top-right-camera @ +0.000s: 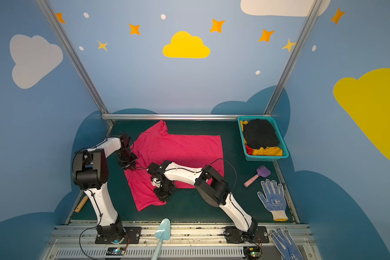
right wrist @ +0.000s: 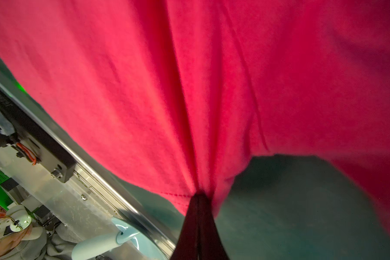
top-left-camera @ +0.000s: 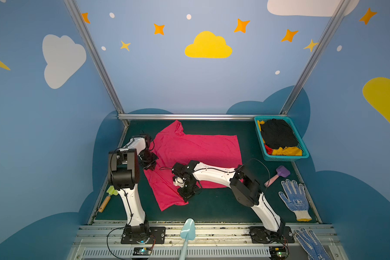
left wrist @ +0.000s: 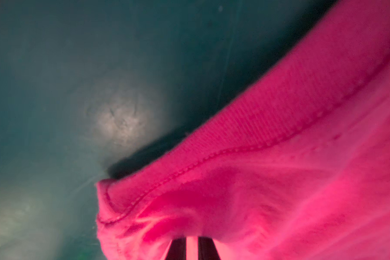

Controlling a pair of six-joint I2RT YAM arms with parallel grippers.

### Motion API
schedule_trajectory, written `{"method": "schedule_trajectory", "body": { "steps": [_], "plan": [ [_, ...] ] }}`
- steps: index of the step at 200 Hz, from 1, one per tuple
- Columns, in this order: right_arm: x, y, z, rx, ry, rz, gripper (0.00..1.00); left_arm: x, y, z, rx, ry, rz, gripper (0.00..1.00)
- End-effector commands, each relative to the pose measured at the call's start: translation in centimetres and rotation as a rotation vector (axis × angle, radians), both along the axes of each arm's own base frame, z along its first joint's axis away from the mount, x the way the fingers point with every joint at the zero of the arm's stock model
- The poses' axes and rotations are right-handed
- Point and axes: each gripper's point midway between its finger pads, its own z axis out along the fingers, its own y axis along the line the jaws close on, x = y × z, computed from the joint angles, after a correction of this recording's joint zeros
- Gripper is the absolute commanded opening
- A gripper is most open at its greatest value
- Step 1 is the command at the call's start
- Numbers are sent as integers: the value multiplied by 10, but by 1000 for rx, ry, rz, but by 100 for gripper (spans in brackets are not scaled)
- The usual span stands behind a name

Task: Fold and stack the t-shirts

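Pink t-shirt [top-left-camera: 196, 148]: flat on table [top-left-camera: 212, 209], centre of frame. Left pincer [top-left-camera: 150, 167]: narrow, clamped on collar [left wrist: 257, 126], left of centre. Right pincer [top-left-camera: 186, 198]: closed on bunched cloth, lower centre.

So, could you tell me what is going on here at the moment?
Both arms are working on the pink t-shirt, which lies mostly spread on the green table. The left gripper is shut on cloth at the ribbed collar, and the right gripper is shut on a stitched edge on the near side. No fold looks finished yet. A black shirt and a yellow shirt sit crumpled in the teal basket, far right.
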Motion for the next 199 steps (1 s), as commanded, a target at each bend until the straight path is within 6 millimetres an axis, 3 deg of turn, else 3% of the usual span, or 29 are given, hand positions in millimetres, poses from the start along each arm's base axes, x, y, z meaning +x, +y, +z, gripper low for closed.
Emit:
{"method": "schedule_trajectory", "body": {
  "steps": [1,74,125,163,199],
  "plan": [
    [-5,-15,7,-37,43,8,0,44,23,-31,92,-106,-9,14],
    [18,7,22,45,44,-47,0,70,19,-37,61,-108,-38,14],
    [22,60,63,236,36,-32,0,71,0,6,65,-218,-73,18],
    [29,86,47,266,58,-28,0,71,-9,48,87,-306,-93,20],
    [39,94,25,269,99,-70,0,58,0,62,131,-315,-77,22]
  ]
}}
